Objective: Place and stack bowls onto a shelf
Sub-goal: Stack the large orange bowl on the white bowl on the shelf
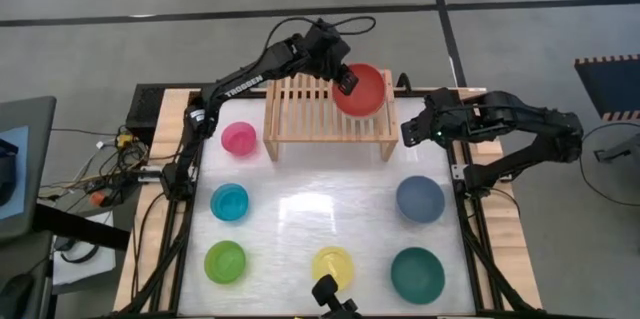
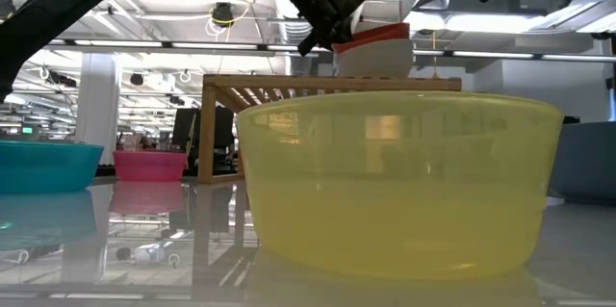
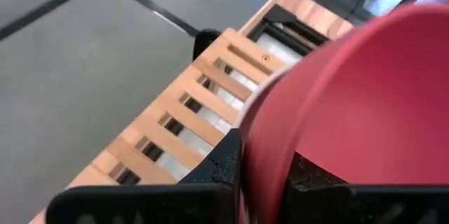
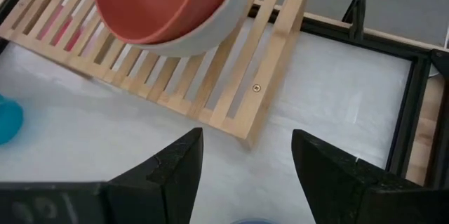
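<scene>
The red bowl (image 1: 365, 90) sits nested in the white bowl (image 4: 210, 36) on the right end of the light-wood shelf (image 1: 300, 109). In the low view the red bowl (image 2: 373, 32) tilts slightly above the white bowl (image 2: 375, 60). My left gripper (image 1: 347, 81) reaches over the shelf from the far left and is shut on the red bowl. My right gripper (image 1: 406, 131) hovers open just right of the shelf, touching nothing. The pink bowl (image 1: 239, 138), cyan bowl (image 1: 229, 202), lime green bowl (image 1: 225, 261), yellow bowl (image 1: 332, 264), teal bowl (image 1: 417, 273) and dark blue bowl (image 1: 420, 199) stand on the table. My left gripper holds the red bowl by its rim wall (image 3: 263, 171) on the bowl's left side, one finger (image 3: 309, 175) inside the bowl and one finger (image 3: 221, 168) outside. The fingers come from above, slanting from the left. The bowl rests slightly tilted inside the white bowl.
The shelf's left and middle slats (image 1: 290, 99) are bare. The six other bowls ring the white table mat (image 1: 320, 209), with free room at its centre. A black frame rail (image 4: 407, 112) runs along the table's right side. The yellow bowl (image 2: 399, 187) fills the low view.
</scene>
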Tool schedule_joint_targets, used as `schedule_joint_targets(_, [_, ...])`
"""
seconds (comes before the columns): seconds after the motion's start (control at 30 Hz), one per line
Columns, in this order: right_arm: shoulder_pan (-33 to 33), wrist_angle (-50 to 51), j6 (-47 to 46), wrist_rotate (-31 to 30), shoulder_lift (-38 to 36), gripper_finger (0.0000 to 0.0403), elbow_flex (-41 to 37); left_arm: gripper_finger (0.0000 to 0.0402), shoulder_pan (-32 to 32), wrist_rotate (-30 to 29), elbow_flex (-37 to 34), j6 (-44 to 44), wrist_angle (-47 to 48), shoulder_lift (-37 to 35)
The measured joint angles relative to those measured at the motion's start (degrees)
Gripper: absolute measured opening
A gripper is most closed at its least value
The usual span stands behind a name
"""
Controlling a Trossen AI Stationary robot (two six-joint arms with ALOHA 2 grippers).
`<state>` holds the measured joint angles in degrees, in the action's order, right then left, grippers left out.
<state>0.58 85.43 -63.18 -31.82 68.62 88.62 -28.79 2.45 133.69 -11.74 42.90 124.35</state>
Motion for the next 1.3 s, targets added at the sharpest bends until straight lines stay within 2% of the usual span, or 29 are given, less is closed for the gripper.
schedule_joint_targets(0.3, [0.02, 0.0, 0.28, 0.15, 0.0, 0.0244, 0.0, 0.0053, 0.23, 1.01, 0.46, -0.52, -1.82, 0.05])
schedule_joint_targets(0.5, [0.02, 0.0, 0.39, 0.18, 0.0, 0.0244, 0.0, 0.0112, -0.45, 7.21, 0.46, -5.3, -1.36, 0.05])
schedule_joint_targets(0.67, [0.02, -0.02, 0.31, 0.22, 0.0, 0.0244, 0.0, 0.0163, -0.86, 7.5, 0.46, -6.89, -1.31, 0.04])
schedule_joint_targets(0.8, [0.02, -0.06, 0.24, 0.24, 0.0, 0.0244, 0.0, 0.0187, -1.72, 7.38, 0.48, -7.47, -1.24, -0.12])
schedule_joint_targets(0.97, [0.02, -0.15, -0.02, 0.24, 0.0, 0.0244, 0.0, 0.0194, -3.39, 7.4, 0.61, -7.55, -1.32, -1.68])
schedule_joint_targets(1.13, [0.02, -0.58, -0.29, 0.26, 0.0, 0.0244, 0.0, 0.0194, -4.82, 2.91, 0.74, -7.02, -1.95, -2.86])
schedule_joint_targets(1.3, [0.02, -0.85, -0.84, 0.27, 0.11, 0.0244, 0.0, 0.0194, -5.52, 2.06, -0.26, -6.24, -1.36, -2.48])
